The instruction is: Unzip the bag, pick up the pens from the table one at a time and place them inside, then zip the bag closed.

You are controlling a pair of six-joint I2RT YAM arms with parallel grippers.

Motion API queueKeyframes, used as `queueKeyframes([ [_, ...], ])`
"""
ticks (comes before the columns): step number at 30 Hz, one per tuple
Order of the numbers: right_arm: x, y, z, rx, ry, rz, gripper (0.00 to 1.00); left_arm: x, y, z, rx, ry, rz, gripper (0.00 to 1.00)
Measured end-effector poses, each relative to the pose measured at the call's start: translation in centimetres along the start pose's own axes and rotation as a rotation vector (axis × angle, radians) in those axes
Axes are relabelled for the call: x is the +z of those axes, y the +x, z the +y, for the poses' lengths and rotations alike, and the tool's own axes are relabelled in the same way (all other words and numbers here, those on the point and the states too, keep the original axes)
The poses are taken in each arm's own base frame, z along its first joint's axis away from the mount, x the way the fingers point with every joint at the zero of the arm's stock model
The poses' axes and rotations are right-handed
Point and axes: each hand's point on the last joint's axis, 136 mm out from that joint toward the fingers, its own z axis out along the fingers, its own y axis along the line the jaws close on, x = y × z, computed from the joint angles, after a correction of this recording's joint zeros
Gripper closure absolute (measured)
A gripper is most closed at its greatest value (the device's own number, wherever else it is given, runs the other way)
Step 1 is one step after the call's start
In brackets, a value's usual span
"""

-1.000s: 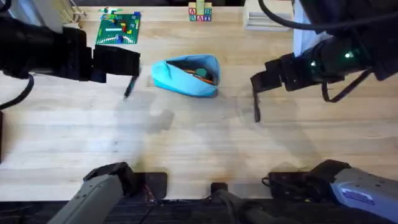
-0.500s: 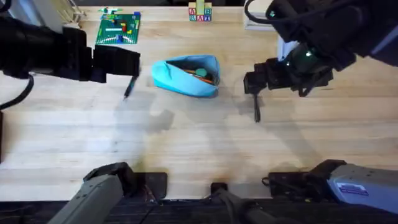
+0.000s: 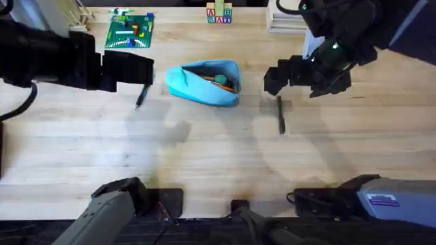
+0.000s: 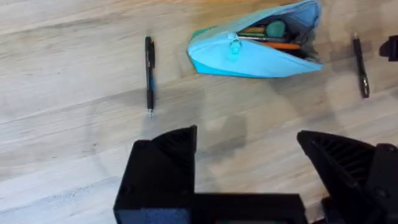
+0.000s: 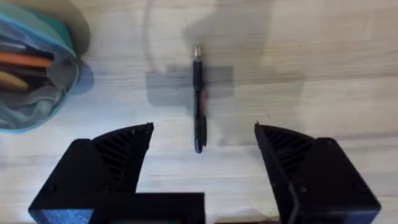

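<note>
1. The light blue pencil pouch [image 3: 205, 83] lay unzipped on the wood-grain worktop [image 3: 204, 156], in the upper middle of the overhead frame, with orange and green items showing in its mouth.
2. One dark pen [image 3: 142, 96] lay to the left of the pouch, near the left pincer [image 3: 129, 70], which stood released with nothing between its fingers.
3. The second pen [image 3: 280, 114] lay to the right of the pouch, well apart from it.
4. The right pincer [image 5: 202, 158] hovered over that pen with its black fingers [image 5: 118, 152] spread on either side of it, not touching it.
5. A green Lego baseplate [image 3: 129, 31] sat at the upper left, and small lettered blocks [image 3: 219, 14] at the top centre.
</note>
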Motion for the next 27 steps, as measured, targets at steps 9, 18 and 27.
queueKeyframes([
  [9,3.8,2.2,-0.2,-0.035,-0.010,0.041,0.005,0.0,0.0,0.0,0.000,0.000,0.000,0.005],
  [18,6.2,3.4,-0.3,-0.035,-0.023,0.047,0.005,0.0,0.0,0.0,0.000,0.000,0.000,0.005],
  [27,7.0,3.3,0.3,-0.034,-0.041,0.060,0.006,0.0,0.0,0.0,0.000,0.000,0.000,0.005],
])
